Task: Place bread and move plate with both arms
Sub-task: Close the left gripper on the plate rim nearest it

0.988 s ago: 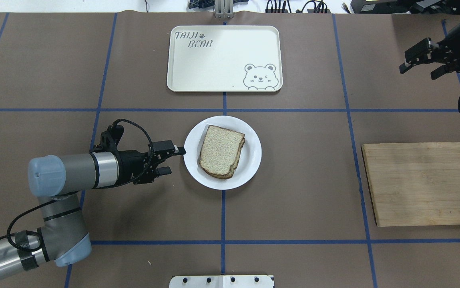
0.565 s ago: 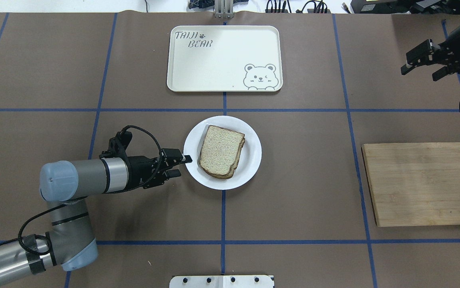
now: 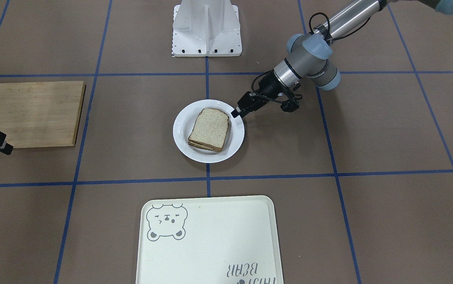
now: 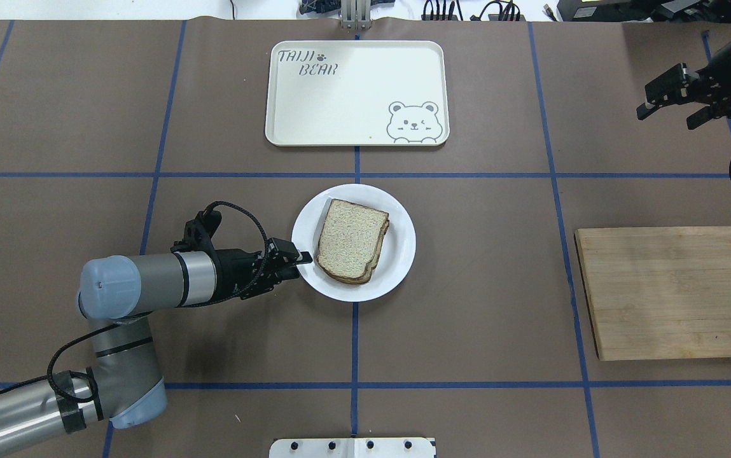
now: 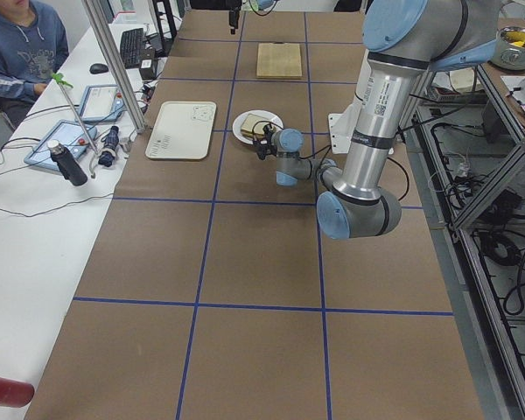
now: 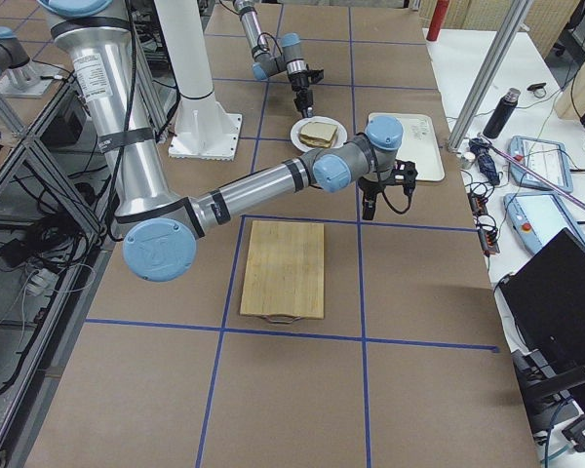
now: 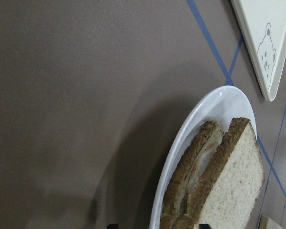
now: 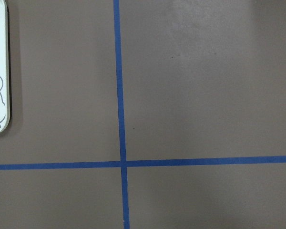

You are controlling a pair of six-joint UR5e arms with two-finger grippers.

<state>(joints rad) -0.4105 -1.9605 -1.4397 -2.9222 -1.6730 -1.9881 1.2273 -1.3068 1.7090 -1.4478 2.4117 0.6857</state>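
The bread [image 4: 351, 238] lies as the top slice of a stacked sandwich on the white plate [image 4: 403, 245] at the table's middle. The bread [image 3: 209, 128] and the plate [image 3: 181, 130] also show in the front view, and the bread [image 7: 233, 181] and plate rim [image 7: 200, 119] in the left wrist view. My left gripper [image 4: 298, 264] is open at the plate's left rim, one finger over the rim and one beside it; it also shows in the front view [image 3: 237, 112]. My right gripper [image 4: 665, 114] is open and empty, held high at the far right.
A cream bear tray [image 4: 340, 95] lies beyond the plate. A wooden cutting board [image 4: 670, 292] lies at the right. The white stand's base [image 4: 352, 447] is at the near edge. Blue tape lines cross the brown table.
My left gripper has moved right and slightly nearer the robot, from beside the plate to over its left rim. The right gripper has hardly moved.
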